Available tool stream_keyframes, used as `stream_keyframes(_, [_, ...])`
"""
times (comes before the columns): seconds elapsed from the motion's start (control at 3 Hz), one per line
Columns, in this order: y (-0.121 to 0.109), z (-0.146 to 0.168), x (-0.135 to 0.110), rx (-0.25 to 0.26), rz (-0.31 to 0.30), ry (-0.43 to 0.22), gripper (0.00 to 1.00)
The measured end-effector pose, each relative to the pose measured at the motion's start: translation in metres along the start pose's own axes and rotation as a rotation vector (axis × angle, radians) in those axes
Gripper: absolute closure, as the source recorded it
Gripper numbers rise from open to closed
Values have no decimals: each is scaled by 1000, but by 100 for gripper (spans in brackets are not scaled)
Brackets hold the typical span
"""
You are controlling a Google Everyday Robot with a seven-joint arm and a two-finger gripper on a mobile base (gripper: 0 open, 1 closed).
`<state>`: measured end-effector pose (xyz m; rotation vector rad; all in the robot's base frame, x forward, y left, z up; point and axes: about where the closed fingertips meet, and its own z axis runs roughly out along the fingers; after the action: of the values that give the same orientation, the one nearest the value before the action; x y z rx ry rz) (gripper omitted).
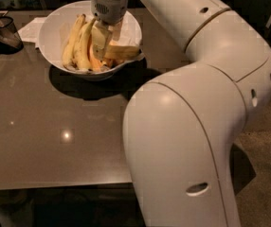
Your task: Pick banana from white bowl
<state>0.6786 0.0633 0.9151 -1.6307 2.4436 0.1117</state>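
While my white arm (187, 126) fills the right of the view, the brown table (40, 141) carries the white bowl (46, 30). My hand (104, 39) is down inside it, grip I cannot tell, with the banana (122, 51) just beside it, by the right rim.

Table (55, 141): bowl (44, 30) near the far edge, left of centre. In the bowl: long bananas (76, 46) on the left side, lying front to back; banana (122, 51) on the right side, lying crosswise by the rim. Gripper (102, 40): down in the bowl's middle, between the two. Napkin (30, 28): just beside the bowl, far-left. Container (3, 33): at the left edge, apart from the bowl. Arm (192, 126): over the near right corner
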Motion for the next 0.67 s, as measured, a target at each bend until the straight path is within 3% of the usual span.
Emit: stream_keyframes(0.67, [-2, 14, -4, -30, -18, 8, 36])
